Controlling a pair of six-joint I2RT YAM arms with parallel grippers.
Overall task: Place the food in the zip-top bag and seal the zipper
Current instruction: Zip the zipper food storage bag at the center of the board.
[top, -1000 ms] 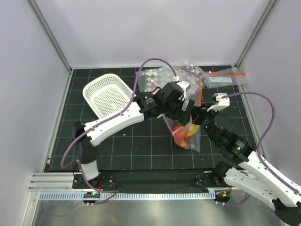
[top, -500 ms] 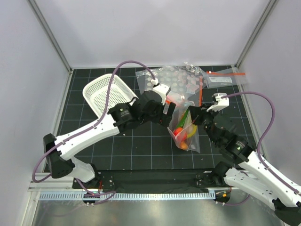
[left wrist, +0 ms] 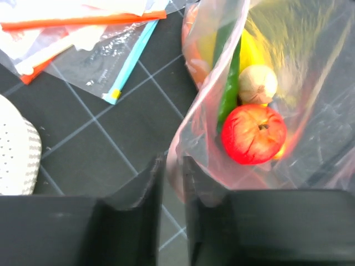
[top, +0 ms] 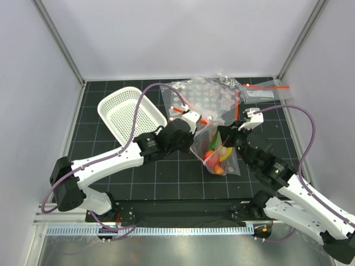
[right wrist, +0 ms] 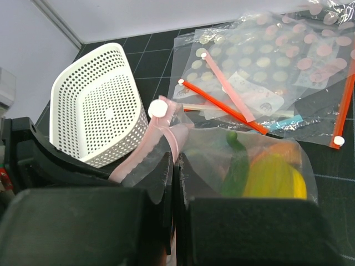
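The left gripper (left wrist: 173, 177) holds its jaws narrow on the side edge of the clear thin plastic zip-top bag (left wrist: 299, 111), with the film running up between them. The food sits inside the pouch, just ahead and to the gripper's right (red round berry-like piece (left wrist: 254, 134) nearest, beige egg (left wrist: 257, 84) and green strip (left wrist: 227, 77) beyond). The right gripper (right wrist: 173, 166) is clamped tight on the bag's mouth. The pink-red zipper strip (right wrist: 165, 126) rises from its fingertips, and the yellow banana (right wrist: 274, 177) is just to its right. The white perforated plastic basket (right wrist: 94, 105) lies ahead-left of it, apart.
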